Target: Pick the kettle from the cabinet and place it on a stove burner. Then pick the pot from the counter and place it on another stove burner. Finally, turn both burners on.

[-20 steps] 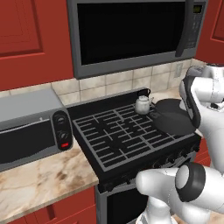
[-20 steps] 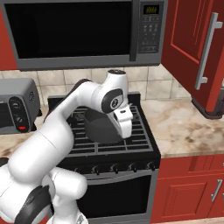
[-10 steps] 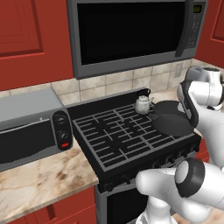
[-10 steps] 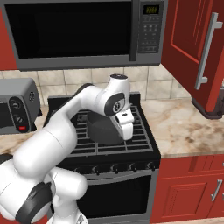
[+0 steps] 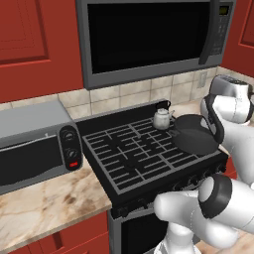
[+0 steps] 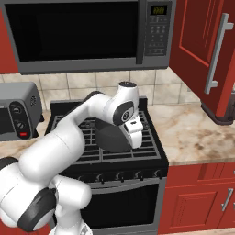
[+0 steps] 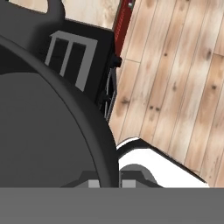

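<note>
1. Stove (image 5: 134, 163): we are taking this black gas range with grey grates as our landmark.
2. Kettle (image 5: 161, 118): we are seeing it standing upright on the stove's back grate, near the tiled wall.
3. Pot (image 5: 194, 135): we are seeing it tilted over the stove's right side, just in front of and to the right of the kettle; whether it is touching the grate, we cannot tell.
4. Gripper (image 7: 105, 181): we are finding its fingers closed, pinching the pot's rim between them in the hand view.
5. Counter (image 6: 197, 133): we are noting marbled stone running right of the stove.
6. Cabinet (image 6: 206, 50): we are noting its red door standing open above that counter, right of the stove.
7. Toaster oven (image 5: 34, 144): we are logging it sitting left of the stove.
8. Microwave (image 5: 149, 39): we are logging it hanging above the stove.
</note>
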